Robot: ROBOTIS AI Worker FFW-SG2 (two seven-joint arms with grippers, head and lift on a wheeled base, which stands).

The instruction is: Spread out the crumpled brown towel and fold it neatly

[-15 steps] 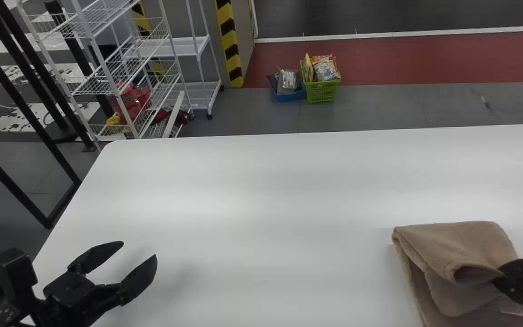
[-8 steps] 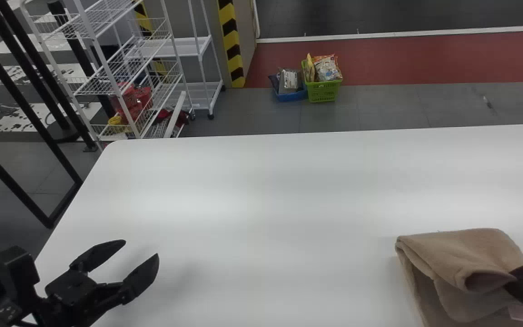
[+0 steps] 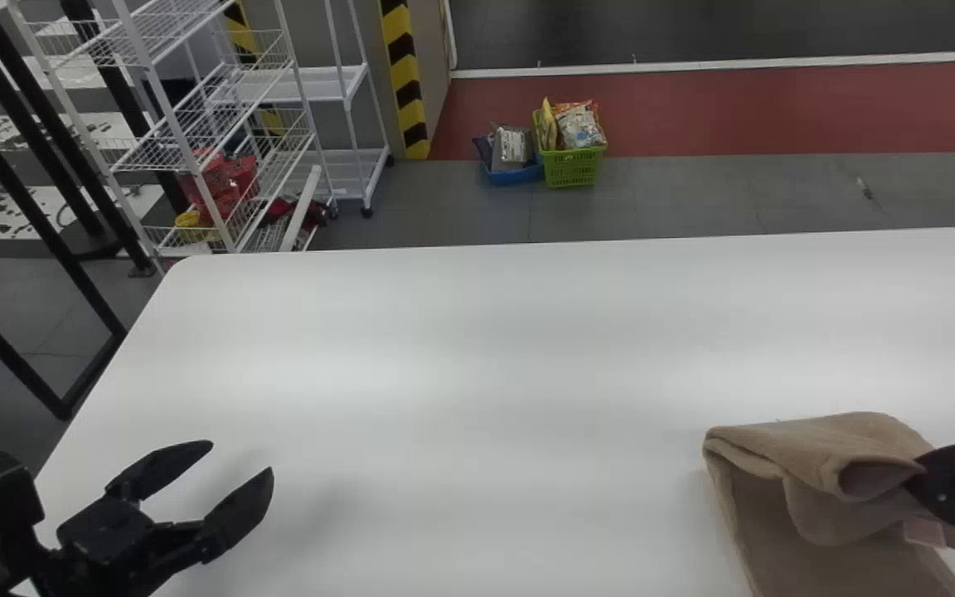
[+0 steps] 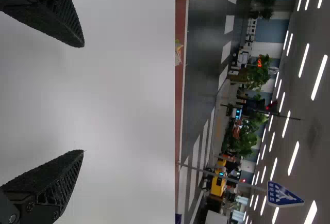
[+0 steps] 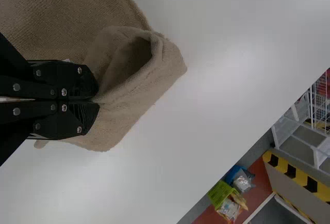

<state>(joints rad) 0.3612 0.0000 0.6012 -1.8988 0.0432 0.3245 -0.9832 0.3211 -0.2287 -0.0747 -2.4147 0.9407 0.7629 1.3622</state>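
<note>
The towel (image 3: 830, 439), pinched at four o'clock by the right gripper (image 5: 97, 100), with the left gripper (image 3: 239, 458) wide at eight o'clock, may be skewed by one-sided pulling.

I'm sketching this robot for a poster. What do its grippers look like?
The left gripper has a blocky body and two tapering fingers with latticed sides. The right gripper has flat plates dotted with round, silvery screw heads. Both are black.
</note>
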